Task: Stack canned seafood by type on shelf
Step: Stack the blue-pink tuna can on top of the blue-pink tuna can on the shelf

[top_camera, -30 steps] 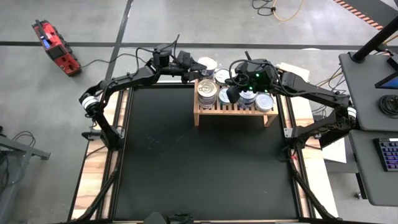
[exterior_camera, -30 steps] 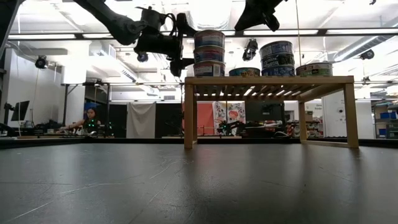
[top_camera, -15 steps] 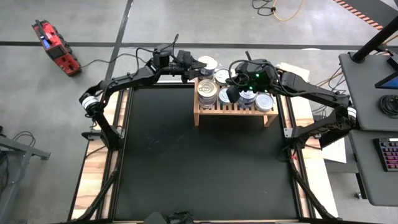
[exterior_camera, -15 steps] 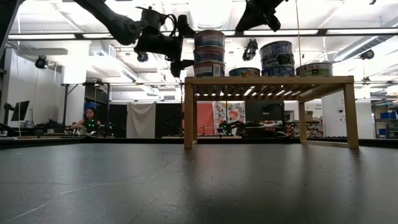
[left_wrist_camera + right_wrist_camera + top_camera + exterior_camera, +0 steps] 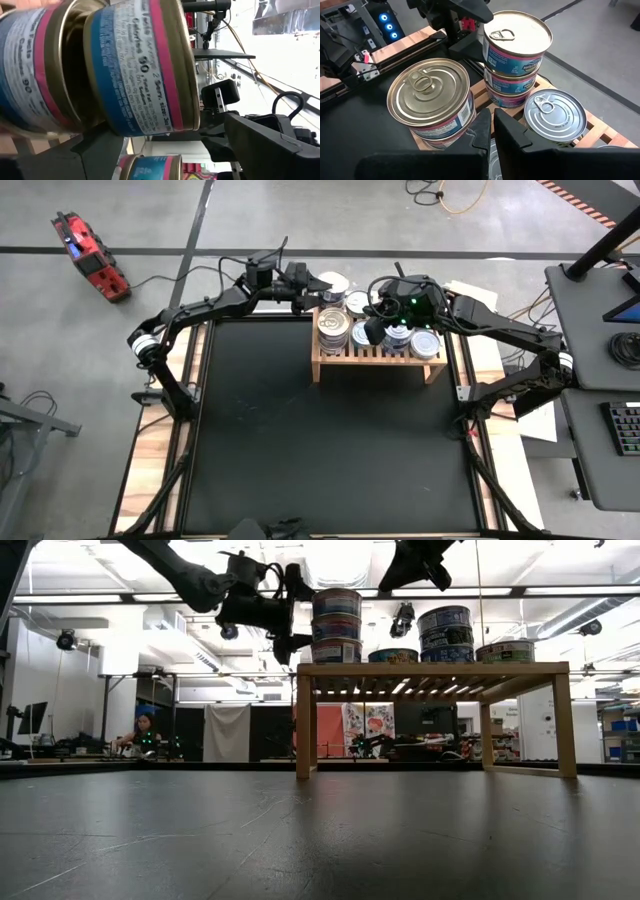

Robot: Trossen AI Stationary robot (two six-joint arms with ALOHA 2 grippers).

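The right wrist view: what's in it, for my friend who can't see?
Round silver-lidded seafood tins with blue and pink labels sit in stacks: a tall stack, a nearer stack, and a low tin on the light-wood slatted shelf. The right pincer hangs shut above them.

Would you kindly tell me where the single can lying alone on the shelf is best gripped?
Grip the single can across its curved side wall, coming straight down from above: it lies flat, lid up, low on the shelf, with taller stacks close beside it.

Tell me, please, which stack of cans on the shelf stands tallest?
The three-can stack at the shelf's left end in the low view, beside the left end effector; the others are lower.
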